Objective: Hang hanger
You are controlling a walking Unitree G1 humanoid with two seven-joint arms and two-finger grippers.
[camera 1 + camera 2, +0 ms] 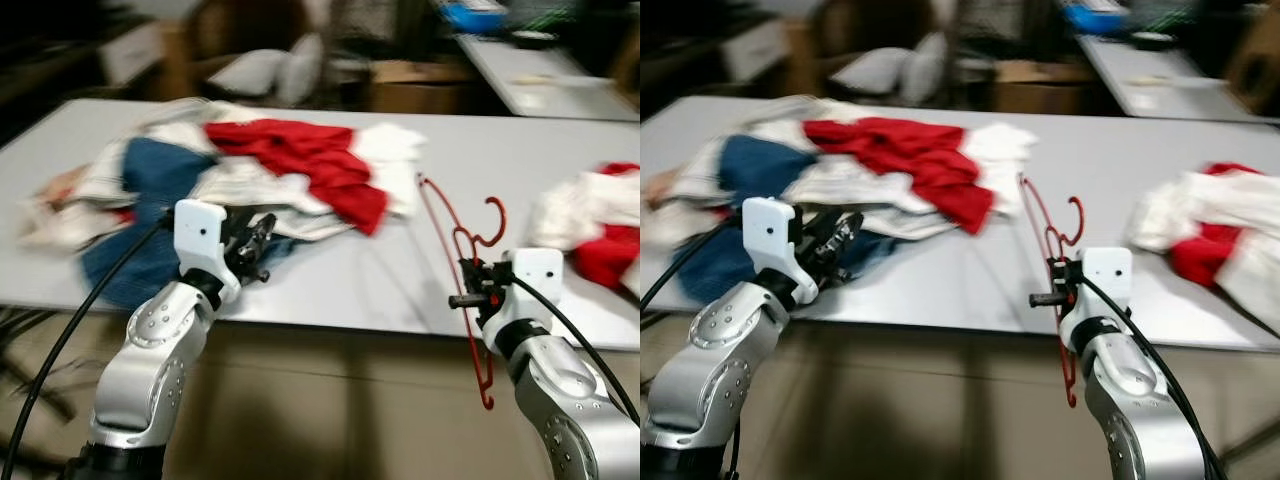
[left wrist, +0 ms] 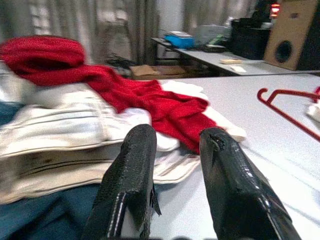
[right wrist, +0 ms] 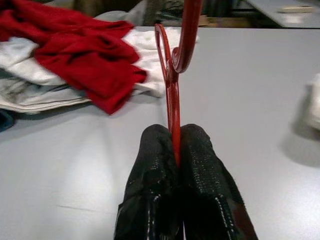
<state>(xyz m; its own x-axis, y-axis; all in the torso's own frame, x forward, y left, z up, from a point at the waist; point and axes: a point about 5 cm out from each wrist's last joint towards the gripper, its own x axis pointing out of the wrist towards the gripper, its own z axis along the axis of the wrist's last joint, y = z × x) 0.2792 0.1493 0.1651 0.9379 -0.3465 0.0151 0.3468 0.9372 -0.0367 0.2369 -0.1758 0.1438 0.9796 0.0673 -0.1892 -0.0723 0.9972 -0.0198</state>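
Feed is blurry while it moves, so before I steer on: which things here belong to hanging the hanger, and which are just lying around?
Job:
- red hanger, pinched in the right gripper
- left gripper, open, near the clothes

Lying about:
- clothes pile on the grey table
- second red and white bundle
- cardboard box behind

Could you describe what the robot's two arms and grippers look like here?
Both arms are rounded silver metal segments dotted with small screws. Each wrist carries a white boxy housing, and a black cable loops back from it along the arm. The left gripper and right gripper each have two long black fingers with a finely textured, slightly glossy surface.
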